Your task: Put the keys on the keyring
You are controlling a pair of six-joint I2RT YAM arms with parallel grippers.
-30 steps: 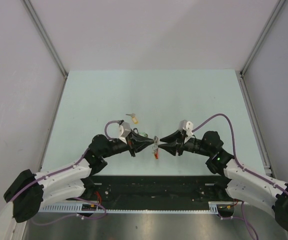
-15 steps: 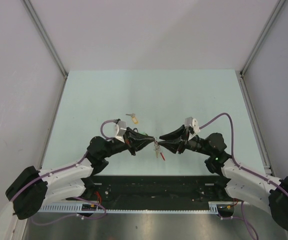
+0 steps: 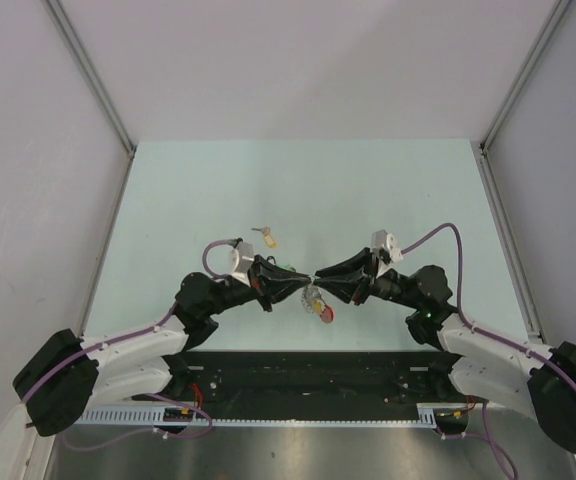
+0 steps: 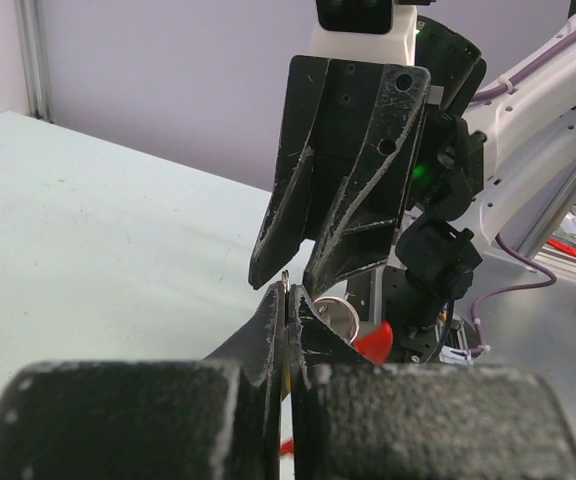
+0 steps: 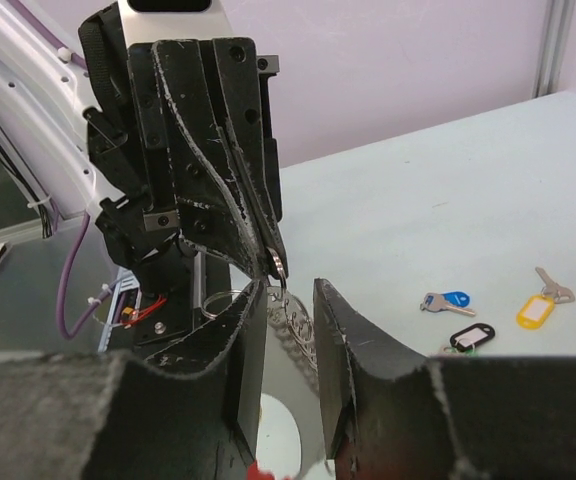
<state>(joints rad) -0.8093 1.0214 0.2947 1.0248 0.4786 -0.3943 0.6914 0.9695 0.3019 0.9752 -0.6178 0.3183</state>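
Top view: grippers meet tip to tip, lower centre of frame. Clamped tight, left gripper (image 3: 308, 283) pinches thin metal loop of keyring (image 3: 320, 306); keyring dangles below tips, red arc lowest. Jaws apart, right gripper (image 3: 319, 275) straddles keyring's coiled part; contact unclear. Up-left of grippers, beige key (image 3: 269, 238) lies alone on table (image 3: 388, 190). Right wrist view: blue key (image 5: 446, 300), black key (image 5: 471, 336), yellow key (image 5: 534, 310) on table, right side.

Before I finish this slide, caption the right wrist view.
Left gripper dangles the keyring into the open right gripper; loose keys beyond.
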